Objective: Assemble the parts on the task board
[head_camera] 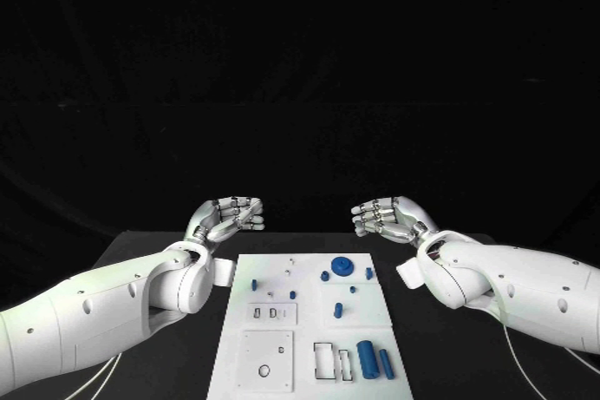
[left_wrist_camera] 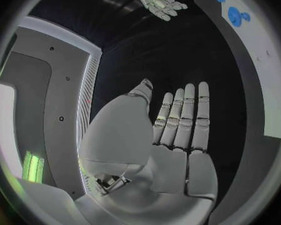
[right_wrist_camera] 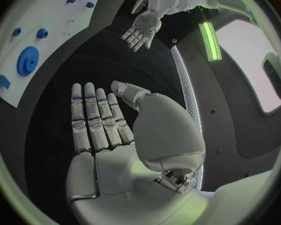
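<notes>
Left hand (head_camera: pixel 226 219): raised beyond the table's far edge, fingers partly curled, holding nothing.
Task board (head_camera: pixel 277 331): flat at the table's middle, reaching its near edge.
Blue parts: round disc (head_camera: pixel 342 264) near the board's far edge, cylinder (head_camera: pixel 367 356) near its near right corner; likely light, rigid, smooth, best pinched across their sides.
Right hand (head_camera: pixel 389 219): likewise raised, fingers extended, empty.

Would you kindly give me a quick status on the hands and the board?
Left robot hand and right robot hand partly open, raised beyond the task board. Blue parts untouched on board. Nothing in the way.
</notes>
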Controlling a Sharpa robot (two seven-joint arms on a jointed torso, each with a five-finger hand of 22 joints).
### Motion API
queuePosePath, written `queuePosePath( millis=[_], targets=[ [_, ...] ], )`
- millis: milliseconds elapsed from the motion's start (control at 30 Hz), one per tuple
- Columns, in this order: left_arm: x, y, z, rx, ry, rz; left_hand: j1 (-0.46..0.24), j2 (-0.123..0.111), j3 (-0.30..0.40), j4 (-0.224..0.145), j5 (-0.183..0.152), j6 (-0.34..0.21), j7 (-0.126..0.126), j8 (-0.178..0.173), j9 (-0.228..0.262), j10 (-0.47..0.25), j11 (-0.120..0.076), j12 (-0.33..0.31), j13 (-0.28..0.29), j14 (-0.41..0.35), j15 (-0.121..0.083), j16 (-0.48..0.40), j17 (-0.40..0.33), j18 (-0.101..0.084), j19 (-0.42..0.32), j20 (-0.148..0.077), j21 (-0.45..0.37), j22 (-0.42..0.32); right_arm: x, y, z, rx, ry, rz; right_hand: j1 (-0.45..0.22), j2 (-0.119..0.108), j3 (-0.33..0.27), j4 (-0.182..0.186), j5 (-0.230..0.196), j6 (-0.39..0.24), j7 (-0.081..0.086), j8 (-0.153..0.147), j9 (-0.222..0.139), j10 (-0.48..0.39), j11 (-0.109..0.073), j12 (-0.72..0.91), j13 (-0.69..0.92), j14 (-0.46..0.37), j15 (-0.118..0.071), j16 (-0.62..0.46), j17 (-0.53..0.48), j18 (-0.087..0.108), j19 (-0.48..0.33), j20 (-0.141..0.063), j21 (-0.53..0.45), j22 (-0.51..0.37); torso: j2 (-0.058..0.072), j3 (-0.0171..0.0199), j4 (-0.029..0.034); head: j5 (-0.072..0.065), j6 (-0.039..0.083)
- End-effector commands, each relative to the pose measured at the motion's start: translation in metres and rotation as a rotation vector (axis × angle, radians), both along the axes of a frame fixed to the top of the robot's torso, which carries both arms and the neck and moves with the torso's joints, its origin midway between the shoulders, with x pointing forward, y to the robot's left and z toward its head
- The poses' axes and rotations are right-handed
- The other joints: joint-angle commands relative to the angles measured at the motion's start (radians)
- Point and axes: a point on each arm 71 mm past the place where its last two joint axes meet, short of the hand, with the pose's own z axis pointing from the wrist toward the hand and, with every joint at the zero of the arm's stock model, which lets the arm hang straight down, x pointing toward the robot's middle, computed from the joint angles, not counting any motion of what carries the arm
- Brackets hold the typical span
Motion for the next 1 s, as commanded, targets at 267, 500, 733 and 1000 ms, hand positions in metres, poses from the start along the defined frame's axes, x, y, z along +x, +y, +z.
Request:
queuePosePath(
  millis=[267, 500, 733, 1000],
  targets=[
    [-0.022, -0.004, 0.02, 0.044, -0.031, -0.198, 0.026, -0.044, 0.07, 0.012, -0.005, 0.056, -0.005, -0.011, -0.003, 0.135, -0.039, -0.042, -0.005, 0.167, -0.057, 0.088, 0.124, 0.011, 0.137, -0.067, 0.111, 0.045, 0.015, 0.02, 0.042, -0.49, -0.24, 0.22, 0.007, -0.029, -0.068, -0.019, 0.006, 0.107, -0.008, -0.009, 0.01, 0.147, -0.057, -0.035, 0.01, 0.252, -0.086, 0.144, 0.175, 0.009, 0.069, -0.089, 0.327, 0.209, 0.042, -0.0053, -0.0097, -0.001, -0.014],
    [-0.039, -0.008, 0.037, 0.008, -0.025, -0.236, 0.0, -0.062, 0.064, 0.012, -0.005, 0.048, 0.001, -0.025, -0.006, 0.128, -0.033, -0.065, -0.004, 0.169, -0.054, 0.105, 0.162, 0.009, 0.134, -0.067, 0.13, 0.056, 0.014, 0.038, 0.057, -0.758, -0.332, 0.295, -0.015, -0.058, -0.062, -0.012, 0.009, 0.134, -0.035, -0.02, 0.024, 0.165, -0.081, -0.029, 0.028, 0.361, -0.124, 0.313, 0.338, 0.014, 0.127, -0.12, 0.485, 0.313, 0.081, -0.0077, 0.0004, -0.004, -0.017],
    [-0.051, -0.009, 0.05, -0.014, -0.025, -0.254, -0.013, -0.068, 0.056, 0.009, -0.005, 0.04, 0.005, -0.037, -0.008, 0.116, -0.028, -0.086, -0.002, 0.156, -0.05, 0.131, 0.203, 0.008, 0.126, -0.065, 0.154, 0.07, 0.006, 0.055, 0.059, -0.933, -0.411, 0.324, -0.033, -0.084, -0.042, 0.009, 0.002, 0.12, -0.046, -0.032, 0.036, 0.112, -0.085, -0.026, 0.033, 0.449, -0.132, 0.447, 0.44, 0.008, 0.22, -0.131, 0.56, 0.381, 0.114, -0.01, 0.011, -0.004, -0.027],
    [-0.054, -0.009, 0.063, -0.028, -0.046, -0.258, -0.015, -0.068, 0.052, 0.007, -0.005, 0.036, 0.006, -0.044, -0.008, 0.106, -0.026, -0.098, -0.001, 0.14, -0.047, 0.147, 0.227, 0.008, 0.117, -0.063, 0.172, 0.081, 0.001, 0.065, 0.049, -1.03, -0.414, 0.357, -0.032, -0.102, -0.031, 0.033, -0.007, 0.089, -0.054, -0.043, 0.054, 0.063, -0.084, -0.009, 0.037, 0.495, -0.128, 0.794, 0.769, -0.044, 0.406, -0.129, 0.772, 0.704, 0.141, -0.0162, 0.017, -0.006, -0.035]
  ],
)
